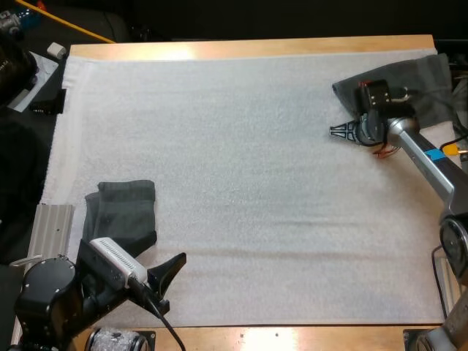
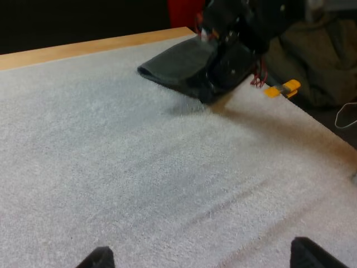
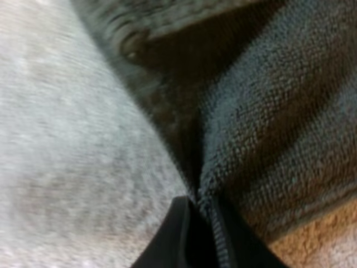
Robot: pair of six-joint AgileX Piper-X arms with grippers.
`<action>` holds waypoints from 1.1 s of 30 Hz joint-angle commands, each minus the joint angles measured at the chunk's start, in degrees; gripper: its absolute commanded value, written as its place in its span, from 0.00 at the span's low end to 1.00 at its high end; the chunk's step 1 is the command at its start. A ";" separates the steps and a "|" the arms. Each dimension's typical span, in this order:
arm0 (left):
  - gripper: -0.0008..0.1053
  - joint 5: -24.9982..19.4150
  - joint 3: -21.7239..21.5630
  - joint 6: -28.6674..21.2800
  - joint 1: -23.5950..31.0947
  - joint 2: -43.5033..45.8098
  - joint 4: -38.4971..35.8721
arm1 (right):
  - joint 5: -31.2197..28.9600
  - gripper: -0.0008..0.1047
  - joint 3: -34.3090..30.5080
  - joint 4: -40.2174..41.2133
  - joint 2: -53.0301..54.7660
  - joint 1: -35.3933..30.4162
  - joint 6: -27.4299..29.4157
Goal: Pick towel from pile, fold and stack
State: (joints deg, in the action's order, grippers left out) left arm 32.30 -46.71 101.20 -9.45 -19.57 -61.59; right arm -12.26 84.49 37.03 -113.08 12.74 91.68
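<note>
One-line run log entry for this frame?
phase: pick | left gripper: open, near folded towel | right gripper: shut on edge of loose towel, far right corner of mat | fold: not begun

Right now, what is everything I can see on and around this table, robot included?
Table: 1, light wood, its edge showing along the far and near sides.
Mat: 1, white, covering most of the table.
Folded towel: 1, dark grey-green, near left part of the mat.
Loose towel: 1, dark grey-green, far right corner of the mat.
Metal rail: 1, silver, just off the mat's left edge.
Left claw: 1, black, open, beside the folded towel.
Right claw: 1, black, shut on the loose towel's edge.
</note>
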 commanded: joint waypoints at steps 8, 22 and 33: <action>0.59 0.69 -0.40 0.49 -0.34 -0.22 0.02 | 0.95 0.01 0.71 2.71 11.78 5.39 10.21; 0.60 0.73 -0.36 0.71 -0.34 -0.29 0.28 | 5.07 0.01 0.80 15.51 30.96 18.01 11.08; 0.59 0.88 -0.27 0.46 -0.42 -0.43 -0.27 | 10.21 0.01 0.88 20.11 34.59 28.00 6.27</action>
State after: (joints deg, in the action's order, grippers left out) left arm 32.49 -46.71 101.56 -9.45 -19.90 -61.59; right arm -5.16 84.89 56.00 -79.71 36.91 100.23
